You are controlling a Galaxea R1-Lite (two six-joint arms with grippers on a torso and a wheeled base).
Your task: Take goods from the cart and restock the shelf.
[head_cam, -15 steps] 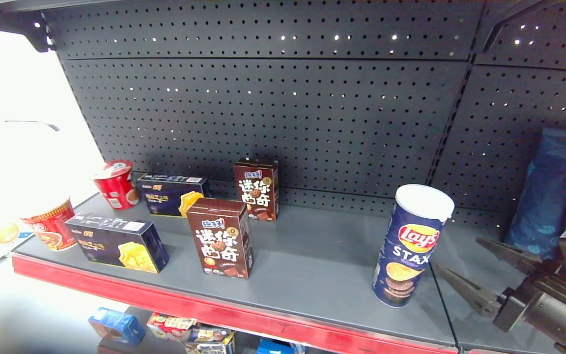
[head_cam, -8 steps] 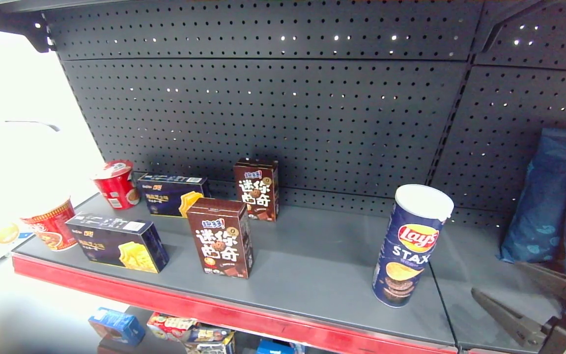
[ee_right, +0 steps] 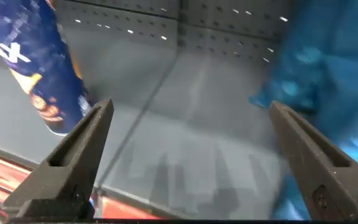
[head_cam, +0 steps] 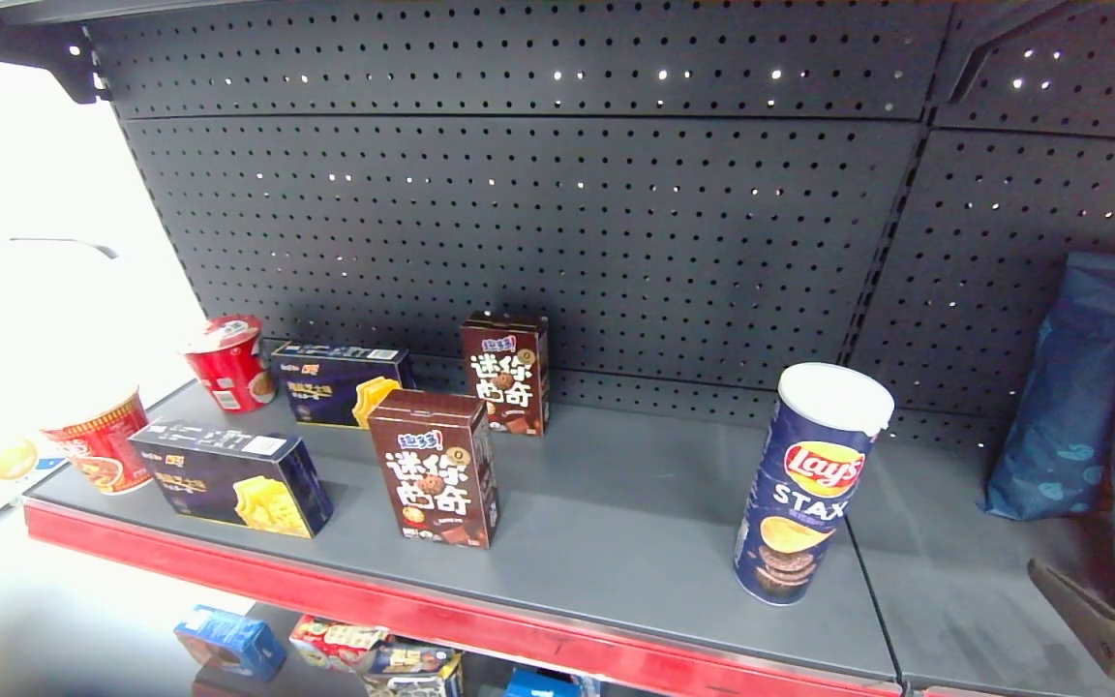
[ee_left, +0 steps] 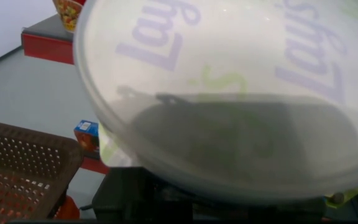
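My right claw point(ee_right: 191, 104) hangs with its jaws wide apart and nothing between them, over the front edge of the shelf point(head_cam: 616, 542) near its right end. It sits between the blue chips can point(head_cam: 814, 484) and the blue bags point(head_cam: 1061, 426) that lean against the back panel. The can stands upright with its white lid on, near the front edge and just beside the seam between two shelf boards.

Along the left half stand two brown boxes point(head_cam: 434, 469), two dark blue boxes point(head_cam: 233, 476) and two red cups point(head_cam: 228, 360), one of each at the front edge and one at the back.

A pale round lid point(ee_left: 229, 81) sits right in front of my left wrist, above a brown basket point(ee_left: 17, 168); whether my left claw grips anything I cannot tell
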